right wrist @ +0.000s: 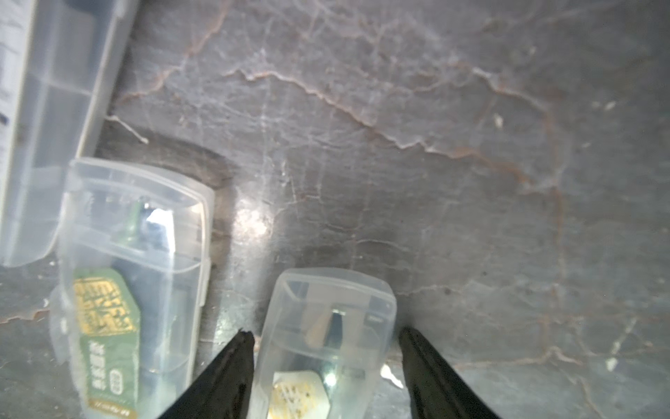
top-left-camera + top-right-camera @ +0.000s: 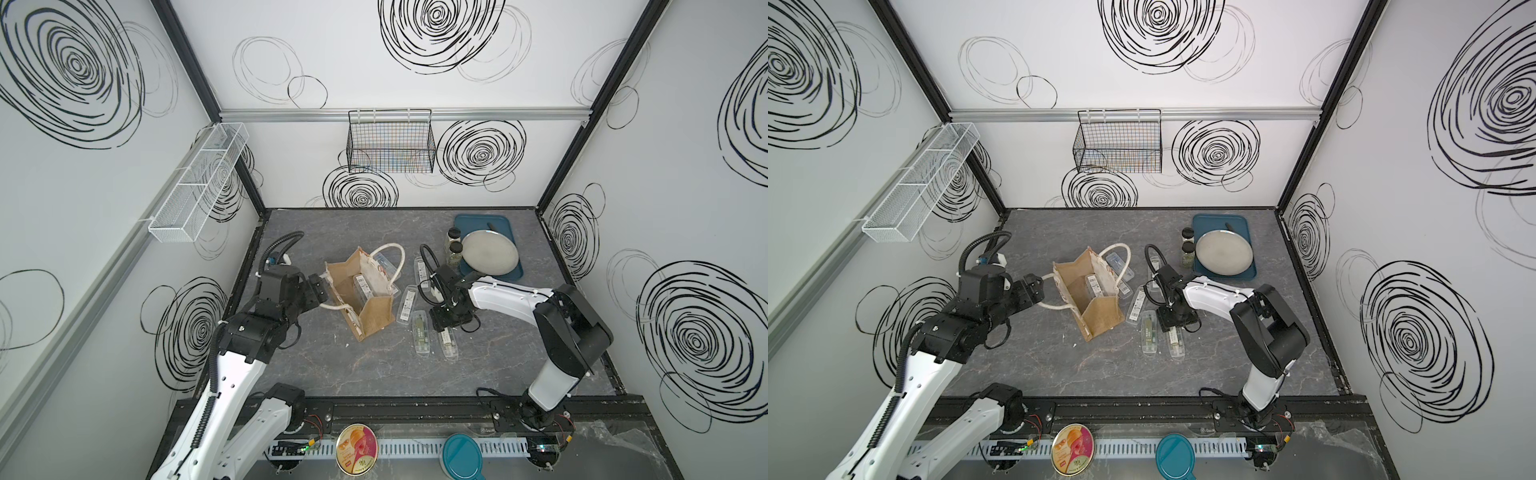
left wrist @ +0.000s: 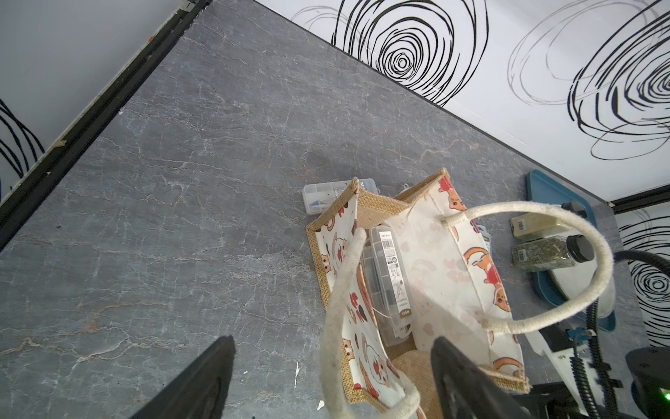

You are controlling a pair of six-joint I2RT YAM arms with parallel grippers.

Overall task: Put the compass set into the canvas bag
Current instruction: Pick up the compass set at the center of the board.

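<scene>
Grey surface [image 2: 316, 365]: right claw [image 1: 326, 332] apart astride the compass case [image 1: 328, 301], lower centre. Best close squarely on its sides. Left claw [image 3: 333, 339] apart at the canvas bag [image 3: 435, 261].

Left hand [image 2: 321, 289] reaching forward, jaws wide apart, right hand [image 2: 446, 329] pointing down, jaws parted
</scene>
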